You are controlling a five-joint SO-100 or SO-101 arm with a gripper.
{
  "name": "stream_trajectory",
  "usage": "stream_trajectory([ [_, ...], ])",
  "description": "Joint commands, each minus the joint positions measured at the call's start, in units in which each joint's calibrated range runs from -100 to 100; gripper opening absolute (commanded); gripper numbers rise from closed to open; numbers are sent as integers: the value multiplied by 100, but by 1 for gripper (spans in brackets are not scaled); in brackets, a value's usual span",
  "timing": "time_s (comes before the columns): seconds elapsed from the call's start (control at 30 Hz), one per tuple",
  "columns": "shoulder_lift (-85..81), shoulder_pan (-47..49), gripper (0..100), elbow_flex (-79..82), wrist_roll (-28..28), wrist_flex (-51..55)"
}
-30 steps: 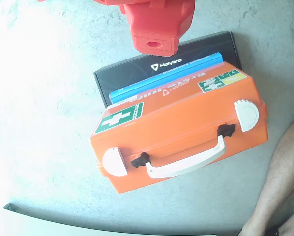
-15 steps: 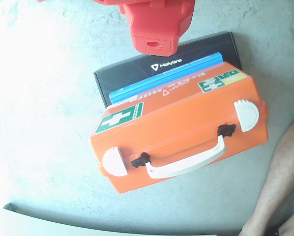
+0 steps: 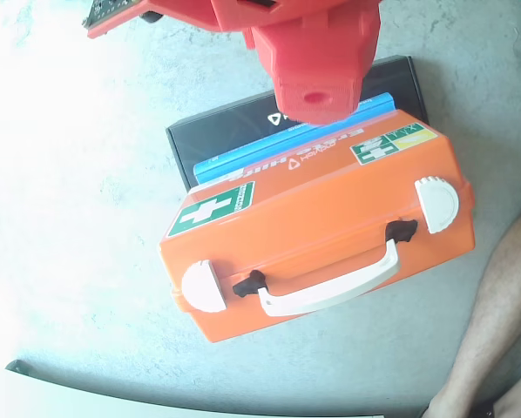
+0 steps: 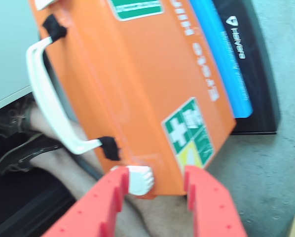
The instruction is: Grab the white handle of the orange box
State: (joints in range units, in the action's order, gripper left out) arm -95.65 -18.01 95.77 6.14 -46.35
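Observation:
The orange first-aid box (image 3: 321, 218) lies on a black case, with its white handle (image 3: 330, 287) on the side facing the bottom of the fixed view. In the wrist view the box (image 4: 137, 84) fills the upper middle and the handle (image 4: 46, 98) runs along its left side. My red gripper (image 4: 157, 174) enters from the bottom edge, jaws apart and empty. Its fingertips (image 4: 119, 183) frame the box's lower corner and a white latch (image 4: 139, 179). The gripper is below the handle in the wrist view and not touching it. The red arm (image 3: 317, 61) hangs over the box's far edge.
The black case (image 3: 243, 122) with a blue strip (image 3: 287, 144) lies under the box on the grey floor (image 3: 86, 218). A person's bare leg (image 3: 504, 305) is at the right edge. In the wrist view a dark shoe (image 4: 19, 150) shows beside the handle.

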Motion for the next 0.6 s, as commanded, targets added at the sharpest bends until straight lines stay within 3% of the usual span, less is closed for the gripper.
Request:
stream_trajectory([
  [0.0, 434, -24, 13, 7, 167, 244],
  [0.17, 1606, -350, 13, -791, 465, 176],
  [0.57, 3867, 356, 13, -2740, 527, 185],
])
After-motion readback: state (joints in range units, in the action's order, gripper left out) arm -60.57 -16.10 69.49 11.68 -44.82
